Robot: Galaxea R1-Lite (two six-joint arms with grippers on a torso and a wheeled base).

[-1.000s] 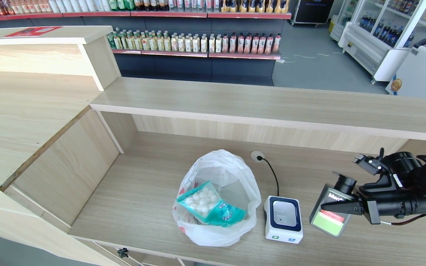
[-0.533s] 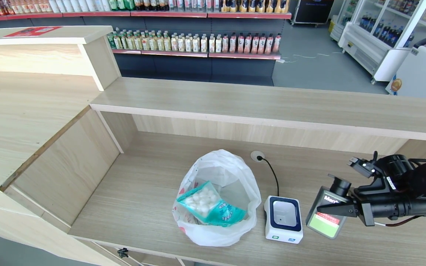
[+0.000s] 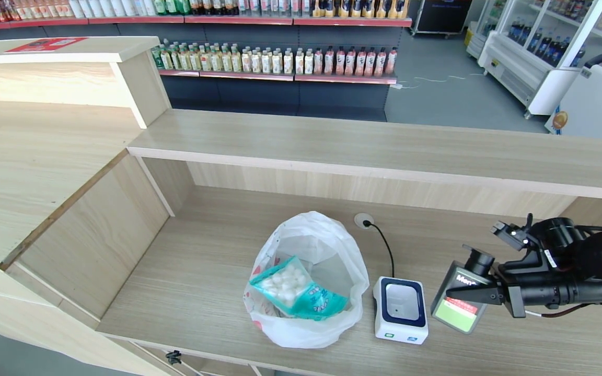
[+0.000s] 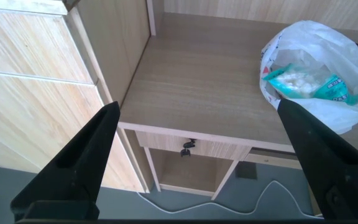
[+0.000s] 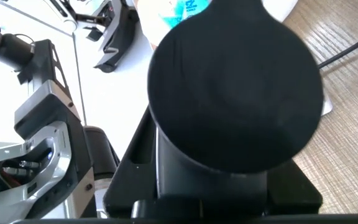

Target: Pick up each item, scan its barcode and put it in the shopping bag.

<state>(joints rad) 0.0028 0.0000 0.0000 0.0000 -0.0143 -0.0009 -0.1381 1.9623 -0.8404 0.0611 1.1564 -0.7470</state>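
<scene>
Beside scanner (image 3: 400,309), right arm (image 3: 567,293) lies level, right claw (image 3: 467,297) pinching tilted black-capped bottle (image 3: 455,316) over bench (image 3: 201,282); left claw (image 4: 197,167) spread wide, low before bench front.

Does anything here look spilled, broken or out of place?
Nothing stands out. The shopping bag stands open with a teal packet inside, the scanner sits flat beside it, and the right claw holds a bottle tilted next to the scanner. No spills.

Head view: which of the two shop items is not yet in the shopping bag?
The black-capped bottle, held in the right gripper beside the scanner; the teal packet lies inside the bag.
</scene>
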